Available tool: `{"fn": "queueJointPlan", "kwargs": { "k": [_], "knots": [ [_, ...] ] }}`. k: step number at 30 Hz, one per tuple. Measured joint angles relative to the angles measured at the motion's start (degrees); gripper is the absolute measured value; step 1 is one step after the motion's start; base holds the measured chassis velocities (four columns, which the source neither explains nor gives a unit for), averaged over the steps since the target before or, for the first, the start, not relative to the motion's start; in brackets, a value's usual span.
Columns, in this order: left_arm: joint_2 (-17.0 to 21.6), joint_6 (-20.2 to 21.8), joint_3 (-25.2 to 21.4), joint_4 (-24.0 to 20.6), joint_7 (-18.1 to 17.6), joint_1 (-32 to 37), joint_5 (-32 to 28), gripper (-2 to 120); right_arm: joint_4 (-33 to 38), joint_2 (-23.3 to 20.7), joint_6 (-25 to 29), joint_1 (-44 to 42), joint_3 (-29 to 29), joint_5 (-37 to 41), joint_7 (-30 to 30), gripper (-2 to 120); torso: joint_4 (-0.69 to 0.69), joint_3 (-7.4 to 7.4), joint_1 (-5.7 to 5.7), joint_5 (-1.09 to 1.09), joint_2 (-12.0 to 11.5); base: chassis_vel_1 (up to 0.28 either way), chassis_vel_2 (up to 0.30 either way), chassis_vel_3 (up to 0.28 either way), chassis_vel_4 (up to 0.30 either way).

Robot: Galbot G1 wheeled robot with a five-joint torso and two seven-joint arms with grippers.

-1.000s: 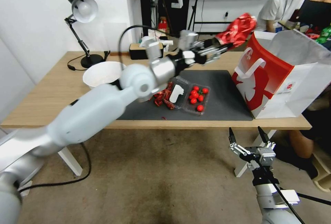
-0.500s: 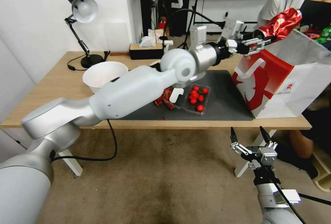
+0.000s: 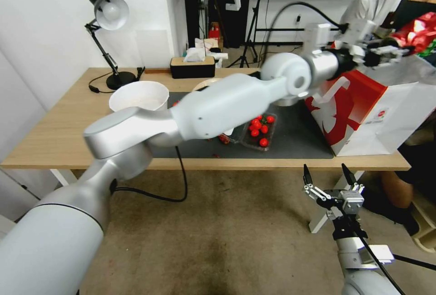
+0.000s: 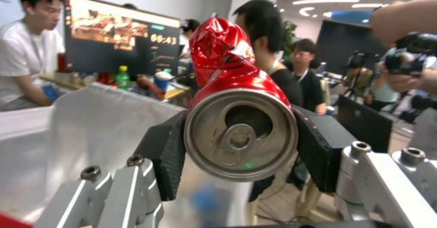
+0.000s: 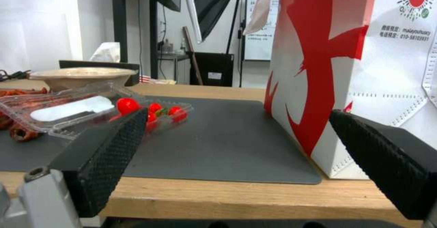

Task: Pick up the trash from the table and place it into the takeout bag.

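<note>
Head view: left gripper (image 3: 394, 51) reaches out over the takeout bag (image 3: 363, 104), jaws clamped on the crushed red can (image 4: 230, 72). Drop-off step; next, I'd judge, release above the opening. Right gripper (image 3: 329, 181) hangs wide open, in front of the table (image 3: 59, 127).

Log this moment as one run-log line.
left gripper: shut on crushed red can, over takeout bag | right gripper: open, parked in front of table edge

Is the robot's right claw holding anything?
No, the right gripper hangs open in front of the table edge with nothing between its fingers.
</note>
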Motion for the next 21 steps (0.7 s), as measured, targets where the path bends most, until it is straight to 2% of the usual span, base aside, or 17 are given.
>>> {"fn": "queueJointPlan", "kwargs": {
  "k": [2, 5, 10, 21],
  "knots": [
    [0.0, 0.0, 0.2, 0.8, 0.1, 0.0, 0.0, 53, 0.0, 0.0, 0.0, 0.1, 0.0, 0.0, 0.0, 100, 0.00, 0.00, 0.00, 0.00, 0.0, 0.000, 0.000, 0.000, 0.000],
    [0.1, -0.1, 0.6, 5.2, 1.3, -0.1, 0.7, 53, 0.2, 0.2, -0.1, 0.1, 0.0, 0.1, 0.0, 100, 0.05, 0.00, 0.00, -0.02, 0.0, 0.000, 0.000, 0.000, 0.000],
    [0.2, -0.2, 1.0, 8.7, 2.2, 0.1, 1.3, 53, 0.3, 0.4, -0.1, 0.2, 0.0, 0.2, 0.0, 100, 0.03, 0.00, 0.00, -0.02, 0.0, 0.000, 0.000, 0.000, 0.000],
    [0.4, -0.3, 2.2, 9.2, 2.4, -0.1, 1.3, 53, 0.2, 0.7, -0.1, 0.5, -0.1, 0.3, 0.0, 100, 0.03, 0.01, 0.00, -0.02, 0.0, 0.000, 0.000, 0.000, 0.000]
  ]
}}
